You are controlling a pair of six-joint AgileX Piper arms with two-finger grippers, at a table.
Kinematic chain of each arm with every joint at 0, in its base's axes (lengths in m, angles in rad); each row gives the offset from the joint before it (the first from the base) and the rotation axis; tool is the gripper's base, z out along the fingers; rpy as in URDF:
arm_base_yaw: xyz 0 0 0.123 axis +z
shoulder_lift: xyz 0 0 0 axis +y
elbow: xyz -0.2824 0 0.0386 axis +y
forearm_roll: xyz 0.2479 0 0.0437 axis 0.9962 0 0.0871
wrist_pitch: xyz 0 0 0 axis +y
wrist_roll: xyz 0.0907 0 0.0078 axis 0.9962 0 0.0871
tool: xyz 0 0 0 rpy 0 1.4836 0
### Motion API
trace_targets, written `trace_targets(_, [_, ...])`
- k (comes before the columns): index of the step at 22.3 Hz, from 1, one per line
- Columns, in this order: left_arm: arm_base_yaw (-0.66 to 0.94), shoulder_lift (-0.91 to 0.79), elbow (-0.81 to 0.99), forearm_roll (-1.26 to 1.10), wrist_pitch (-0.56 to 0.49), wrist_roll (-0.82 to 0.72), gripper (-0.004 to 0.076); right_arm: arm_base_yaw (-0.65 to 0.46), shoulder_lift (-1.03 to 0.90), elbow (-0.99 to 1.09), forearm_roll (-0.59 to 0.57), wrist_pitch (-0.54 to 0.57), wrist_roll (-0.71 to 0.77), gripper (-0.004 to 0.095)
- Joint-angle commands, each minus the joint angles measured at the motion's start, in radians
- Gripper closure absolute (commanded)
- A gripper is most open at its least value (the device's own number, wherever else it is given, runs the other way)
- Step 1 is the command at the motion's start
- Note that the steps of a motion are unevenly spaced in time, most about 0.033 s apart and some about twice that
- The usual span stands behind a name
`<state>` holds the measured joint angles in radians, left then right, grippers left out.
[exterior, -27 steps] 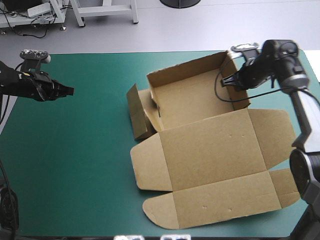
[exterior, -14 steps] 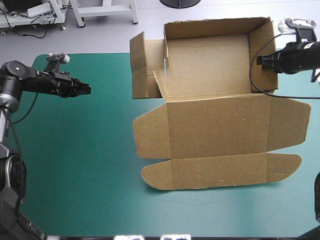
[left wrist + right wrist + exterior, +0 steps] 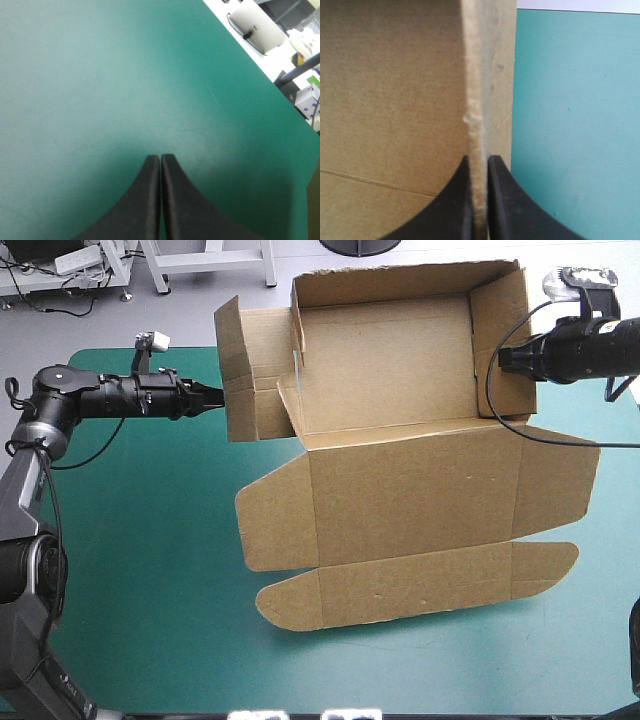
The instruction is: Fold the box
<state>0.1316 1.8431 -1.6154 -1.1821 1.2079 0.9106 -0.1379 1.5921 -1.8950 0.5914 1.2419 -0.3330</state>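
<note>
Right now I am looking down on the table (image 3: 130, 580) with its teal-green cover, and the large cut sheet of brown board, the box (image 3: 400, 490), is sitting over its far right part, the long axis running side to side. The flat lid panel (image 3: 410, 490) with its rounded flaps is reaching toward the near edge. The open tray (image 3: 385, 370) is tipping up behind it and overlapping the far edge, so I am judging that end to be lifted.

On the box's left a loose brown side flap (image 3: 240, 375) is standing out, not yet tucked. The right gripper (image 3: 503, 358) is pinching the box's right wall (image 3: 498, 330), black fingers all but closed with the board's edge between them. The left gripper (image 3: 215, 398) is pointing straight at the loose flap with its fingers pressed together and holding nothing. Whether the tip is touching the board I cannot tell, and its own camera is showing mostly bare cover.

I am reckoning the left arm is the nearer one for pushing that flap in. Bare cover is lying open left of the box and toward the near edge, while room on its right is running short.
</note>
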Motion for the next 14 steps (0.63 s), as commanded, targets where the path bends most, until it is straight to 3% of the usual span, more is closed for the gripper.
trace_targets(1, [-0.054,-0.051,-0.026,-0.095,0.018,0.027,0.0729,0.002,-0.043,-0.032,0.072,0.008,-0.003,0.0931])
trace_targets(7, [-0.109,-0.051,-0.026,-0.217,0.079,0.047,0.0729,0.002,-0.029,-0.032,0.064,0.008,-0.003,0.0931])
trace_targets(14, [-0.109,-0.066,-0.026,-0.258,0.079,0.043,0.0729,0.002,0.001,-0.03,0.055,0.008,-0.003,0.0931])
